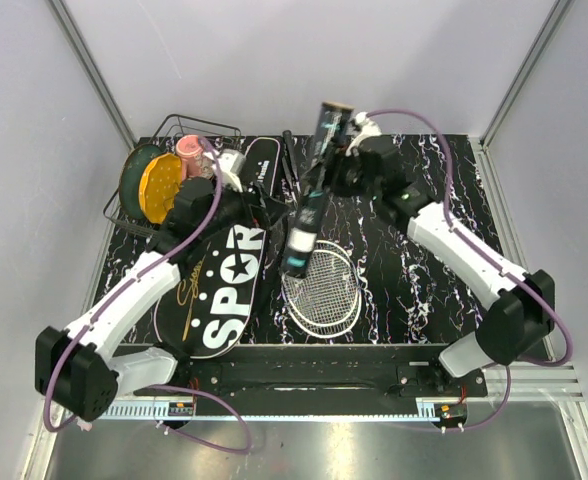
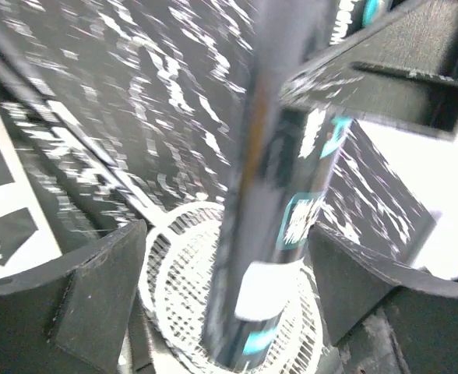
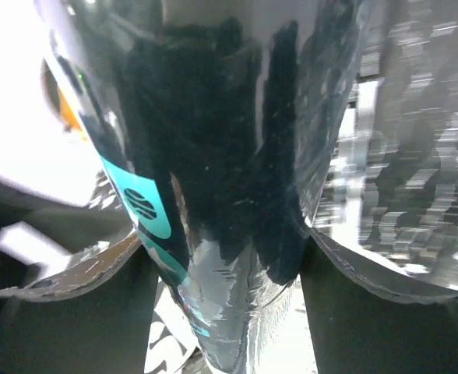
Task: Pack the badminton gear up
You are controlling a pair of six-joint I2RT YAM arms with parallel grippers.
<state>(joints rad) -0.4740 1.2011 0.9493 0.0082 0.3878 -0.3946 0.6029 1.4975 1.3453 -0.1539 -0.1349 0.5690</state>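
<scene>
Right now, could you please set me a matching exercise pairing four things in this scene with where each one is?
Things:
1 black tube
2 white-strung racket head
3 SPORT bag
4 pink cup

Places:
A flat on the left half of the table
B far left, at the wire basket
C clamped in the right gripper
D lying below the tube's lower end

Pairs: 1-C, 2-D, 3-A, 4-B

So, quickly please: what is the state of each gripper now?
Left gripper: open, gripping nothing.
Right gripper: shut on the long black tube.
</scene>
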